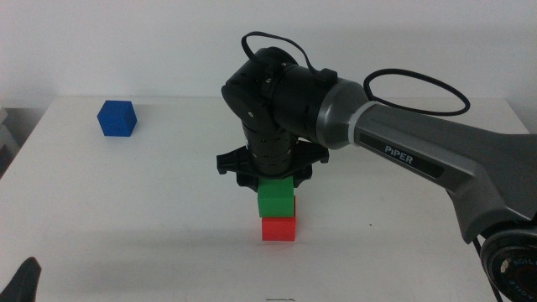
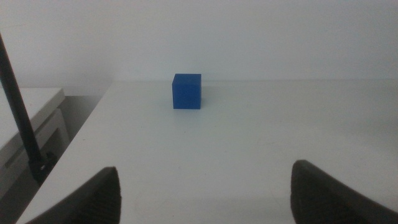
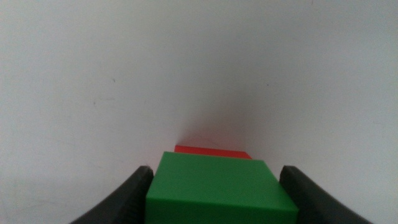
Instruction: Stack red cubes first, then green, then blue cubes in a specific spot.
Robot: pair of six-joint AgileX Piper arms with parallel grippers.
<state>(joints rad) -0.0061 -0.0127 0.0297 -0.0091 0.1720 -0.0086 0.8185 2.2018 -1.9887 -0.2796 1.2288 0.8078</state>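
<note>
Red cube (image 1: pixel 278 229) sits on the white table (image 1: pixel 151 201), a little toward the near edge from centre. Green cube (image 1: pixel 275 200) rests directly on top of it, faces roughly aligned, with its far edge slightly offset from the red one as seen from the middle view. In the right wrist view only a thin strip of the red cube (image 3: pixel 211 151) shows beyond the far edge of the green cube (image 3: pixel 217 190).

Right gripper (image 1: pixel 270 180) hangs straight down over the stack, arm reaching in from the right side. Its two jaws flank the green cube: both jaws press against the cube's sides. So the jaws are closed on the cube. Gripper centre in the right wrist view (image 3: pixel 214 186) falls on the green cube.

Blue cube (image 1: pixel 117 118) stands alone at the far left of the table, well apart from the stack. Left wrist view shows the blue cube (image 2: pixel 187 91) ahead, upright, near the table's edge.

Left gripper (image 2: pixel 205 193) waits at the near left corner, jaws spread wide, holding nothing; only a dark tip (image 1: pixel 25 281) shows in the middle view.
</note>
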